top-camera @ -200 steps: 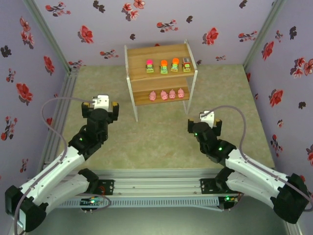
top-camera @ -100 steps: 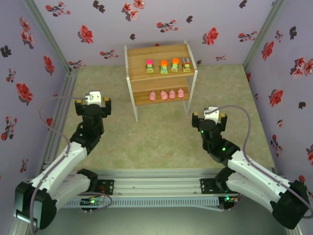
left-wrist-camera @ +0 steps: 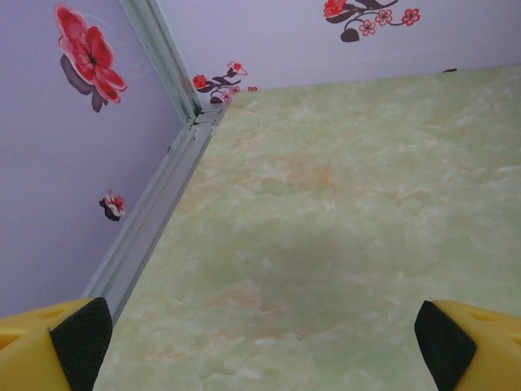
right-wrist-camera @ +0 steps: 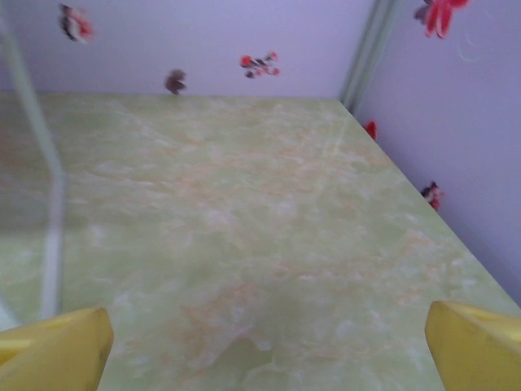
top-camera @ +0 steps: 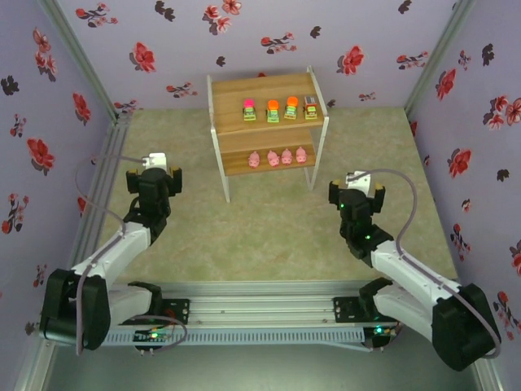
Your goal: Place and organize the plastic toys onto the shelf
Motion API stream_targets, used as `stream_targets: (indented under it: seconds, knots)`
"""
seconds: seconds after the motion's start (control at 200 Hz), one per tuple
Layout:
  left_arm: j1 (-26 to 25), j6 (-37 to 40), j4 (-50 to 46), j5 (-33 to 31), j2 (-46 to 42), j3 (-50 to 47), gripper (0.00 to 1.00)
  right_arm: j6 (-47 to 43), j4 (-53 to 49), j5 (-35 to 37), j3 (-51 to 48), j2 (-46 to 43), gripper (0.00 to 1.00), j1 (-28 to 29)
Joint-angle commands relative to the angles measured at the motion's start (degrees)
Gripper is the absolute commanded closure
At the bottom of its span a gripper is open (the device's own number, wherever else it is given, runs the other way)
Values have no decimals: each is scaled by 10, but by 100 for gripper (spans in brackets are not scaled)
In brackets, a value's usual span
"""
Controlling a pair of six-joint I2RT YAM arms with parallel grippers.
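Yellow-fingered left gripper (top-camera: pixel 153 173) gapes fully over the pale green marbled tabletop (top-camera: pixel 269 228), holding nothing. The right gripper (top-camera: pixel 356 189) stands equally wide and empty. Farther back, the two-tier light wooden shelf (top-camera: pixel 260 86) on a white frame carries four blocky yellow-green toys (top-camera: pixel 278 110) on top and four pale-pink pig figures (top-camera: pixel 278 157) below.

Shelf (top-camera: pixel 236 90), ahead of the left gripper (left-wrist-camera: pixel 260 334) and right gripper (right-wrist-camera: pixel 269 334): smooth light wood boards are seen, with a white-painted metal frame.
Toys (top-camera: pixel 291 108): smooth plastic.
Table (left-wrist-camera: pixel 342 204), beneath the fingers (left-wrist-camera: pixel 32 350): marbled green, matt.
Walls (left-wrist-camera: pixel 65 204): flowered lilac covering, matt.
Rail (left-wrist-camera: pixel 155 212), left of the left gripper: dull bare metal.
Fingers: smooth yellow plastic, faced with matt black pads (left-wrist-camera: pixel 81 346).
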Motion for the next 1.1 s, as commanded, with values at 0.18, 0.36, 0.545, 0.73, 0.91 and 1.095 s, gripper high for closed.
stream_targets:
  seconds: [0.18, 0.36, 0.545, 0.73, 0.91, 1.095]
  knots:
    - [27, 25, 183, 20, 37, -71, 0, -19, 123, -37, -11, 82, 1, -74]
    - [46, 39, 247, 80, 71, -90, 0, -33, 191, -47, -11, 153, 1, -102]
    - [88, 25, 266, 163, 74, -96, 0, -40, 244, -74, -14, 198, 1, -133]
    - [129, 6, 267, 223, 81, -90, 0, -37, 280, -104, -8, 245, 1, -156]
    - [160, -21, 263, 268, 85, -83, 0, -15, 296, -161, -3, 270, 1, -186]
    - [164, -21, 282, 273, 72, -104, 0, -12, 317, -192, -1, 298, 1, -196]
